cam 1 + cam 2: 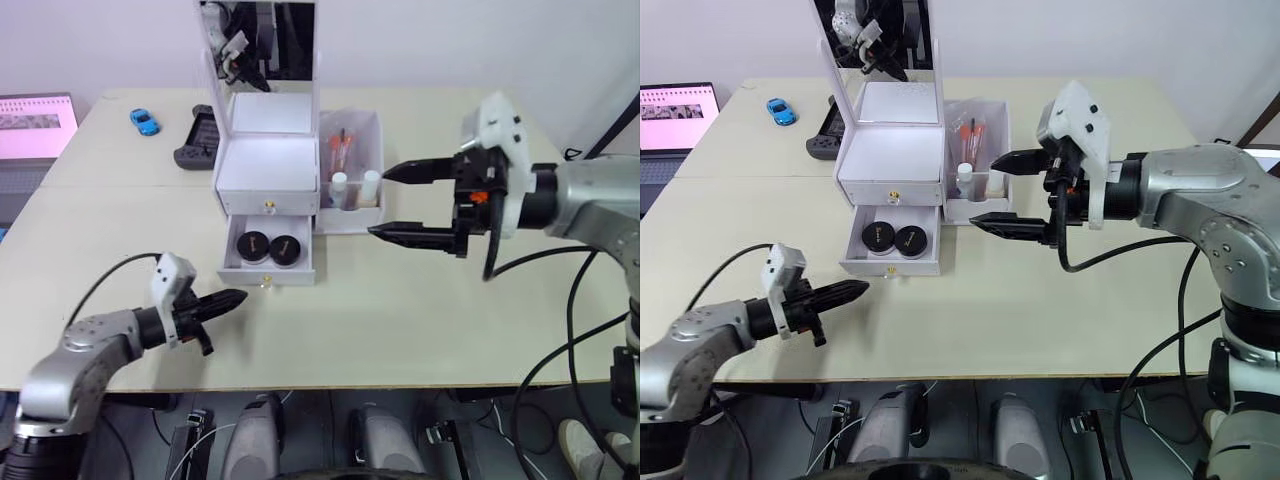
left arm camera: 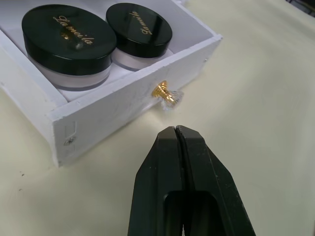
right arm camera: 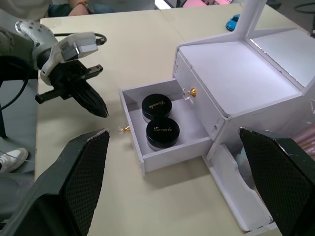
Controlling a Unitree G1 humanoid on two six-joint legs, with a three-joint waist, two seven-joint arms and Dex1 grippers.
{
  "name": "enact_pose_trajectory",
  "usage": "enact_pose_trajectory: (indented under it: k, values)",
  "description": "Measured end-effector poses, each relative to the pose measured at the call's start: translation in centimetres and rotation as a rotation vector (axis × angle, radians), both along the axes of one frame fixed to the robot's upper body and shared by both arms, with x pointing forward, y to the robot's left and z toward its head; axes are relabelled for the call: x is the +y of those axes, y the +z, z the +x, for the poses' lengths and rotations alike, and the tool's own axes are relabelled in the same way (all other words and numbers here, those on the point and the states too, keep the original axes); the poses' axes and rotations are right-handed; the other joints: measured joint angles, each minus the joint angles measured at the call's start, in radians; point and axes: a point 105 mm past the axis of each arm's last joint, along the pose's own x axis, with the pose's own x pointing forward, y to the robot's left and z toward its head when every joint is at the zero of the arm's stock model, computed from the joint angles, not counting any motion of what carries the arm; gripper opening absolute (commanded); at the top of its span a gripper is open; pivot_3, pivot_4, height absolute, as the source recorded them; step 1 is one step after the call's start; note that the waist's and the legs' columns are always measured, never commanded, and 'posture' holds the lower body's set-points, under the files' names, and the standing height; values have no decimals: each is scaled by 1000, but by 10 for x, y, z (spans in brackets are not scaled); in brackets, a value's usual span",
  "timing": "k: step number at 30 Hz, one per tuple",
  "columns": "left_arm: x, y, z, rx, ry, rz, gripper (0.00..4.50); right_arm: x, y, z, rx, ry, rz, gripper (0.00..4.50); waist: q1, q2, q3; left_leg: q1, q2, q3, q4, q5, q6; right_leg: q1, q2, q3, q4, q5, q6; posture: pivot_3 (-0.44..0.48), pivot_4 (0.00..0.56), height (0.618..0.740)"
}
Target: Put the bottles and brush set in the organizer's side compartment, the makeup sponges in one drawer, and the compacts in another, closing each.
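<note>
On the desk, the left end effector, fingers pressed together, sits just before the organizer's open lower drawer holding two black compacts. Bottles and what looks like the brush set stand in the side compartment. The right end effector hovers spread wide beside it.

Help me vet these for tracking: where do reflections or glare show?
Left eye view: the organizer's mirror reflects dark robot hardware rather than anything on the table. Left wrist view: the black compacts carry soft highlights along their glossy lids, and the drawer's gold knob glints.
</note>
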Motion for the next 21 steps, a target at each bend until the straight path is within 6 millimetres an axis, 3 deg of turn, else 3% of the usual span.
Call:
enact_pose_trajectory:
  k: [8,14,18,21]
  values:
    - [-12,-2,35,-71,45,17,33,-4,1,2,-10,-29,-10,4500,2,0,0,0,0,0,0,0,0,0,1,0,0,1,2,0,150,740]
    - [-17,20,71,-167,73,30,33,-10,4,3,-22,-69,-23,4500,2,0,0,0,0,0,0,0,0,0,1,0,0,2,3,0,150,740]
    - [-29,19,83,-194,49,52,33,-10,5,3,-32,-84,-26,4500,1,0,0,0,0,0,0,0,0,0,1,0,1,2,3,0,150,740]
    - [-26,24,96,-231,76,77,33,-11,4,2,-33,-95,-28,4500,1,0,0,0,0,0,0,0,0,0,2,0,1,2,4,0,150,740]
